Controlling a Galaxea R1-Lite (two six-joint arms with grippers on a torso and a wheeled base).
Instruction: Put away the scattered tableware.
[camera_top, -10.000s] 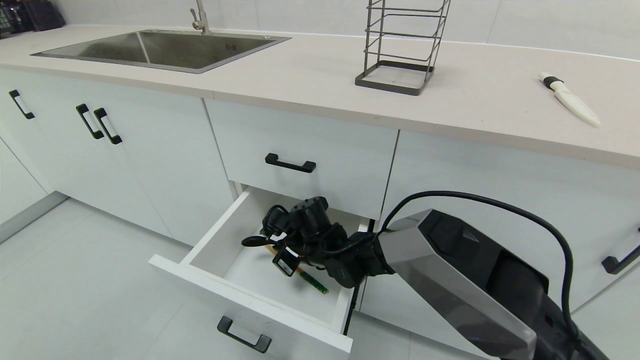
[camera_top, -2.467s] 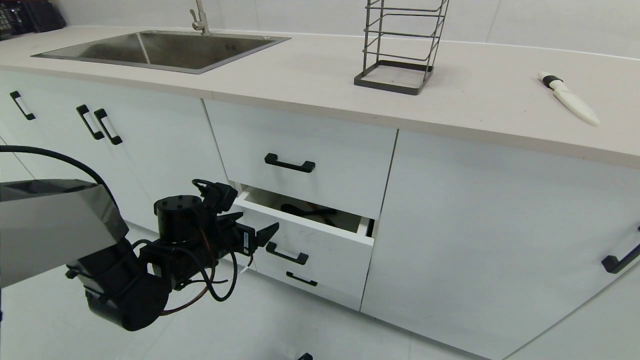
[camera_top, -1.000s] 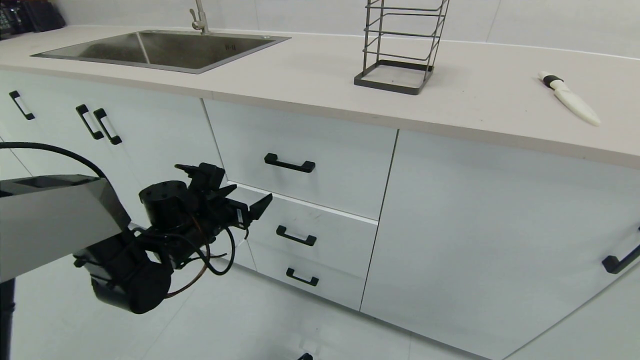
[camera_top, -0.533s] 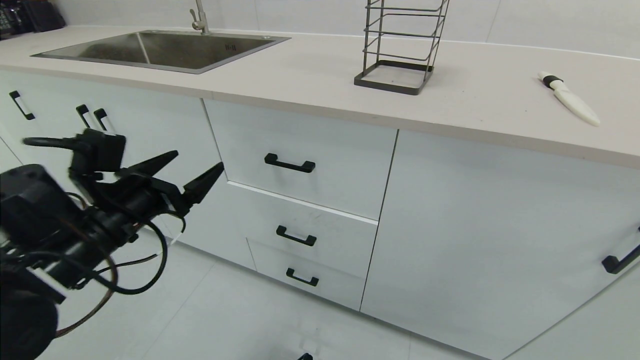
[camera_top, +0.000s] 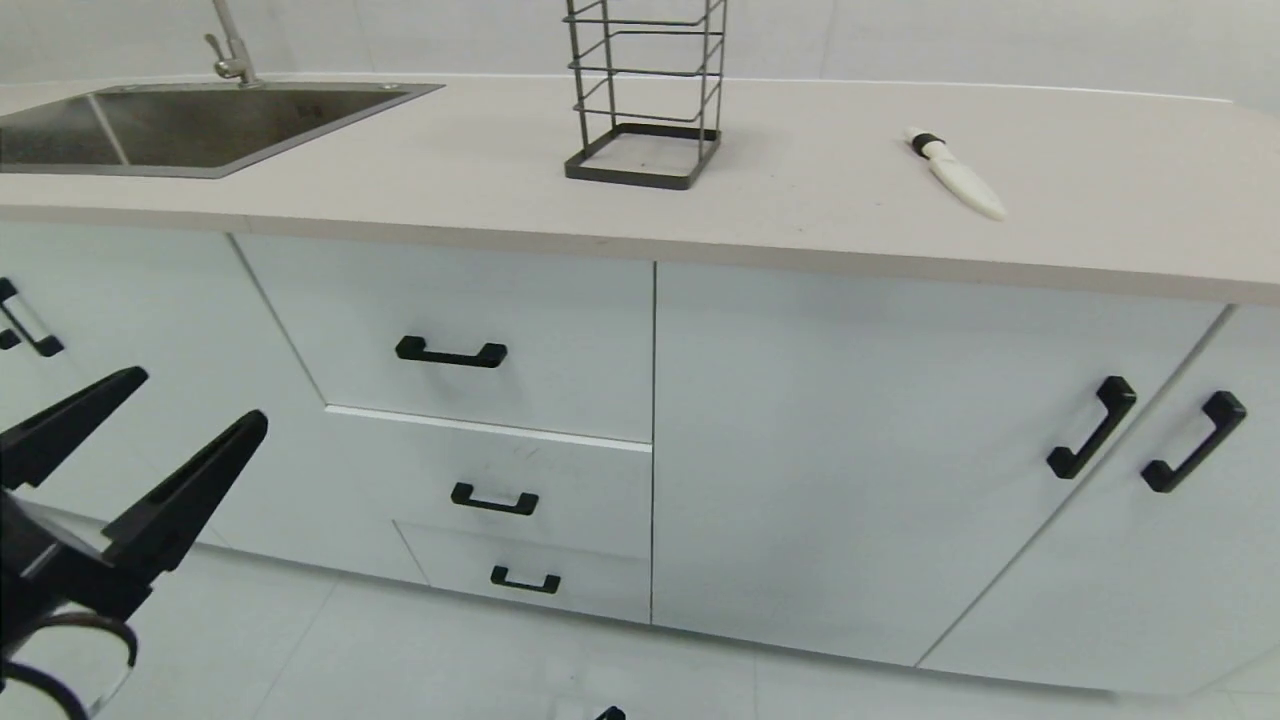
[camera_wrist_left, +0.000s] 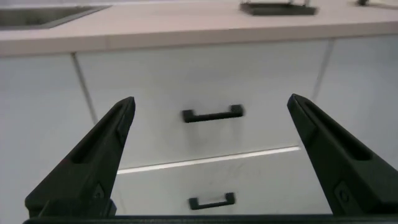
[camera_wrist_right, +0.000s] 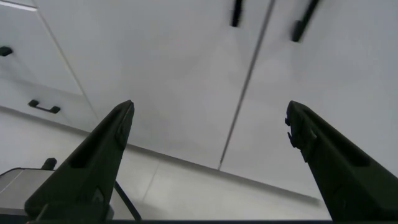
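Pale bench (camera_top: 800, 210) over 3 shut drawers (camera_top: 560, 340), white knife (camera_top: 955, 172) near wire rack (camera_top: 640, 100), left pincer (camera_top: 200, 398) wide and empty, right pincer (camera_wrist_right: 209, 107) wide.

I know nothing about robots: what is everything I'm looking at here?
Beige countertop: one, across the head view's upper part.
Stainless steel sink with tap: one, silver, countertop's far left.
Dark wire rack: one, grey-black, standing mid-countertop.
White knife with black band: one, lying on countertop right of the rack.
White drawers: three, black bar handles, stacked below the countertop, shut.
White cabinet doors: two, black handles, right of the drawers.
Left tool: one, black, open, low at left.
Right tool: one, black, open, facing the cabinet doors.
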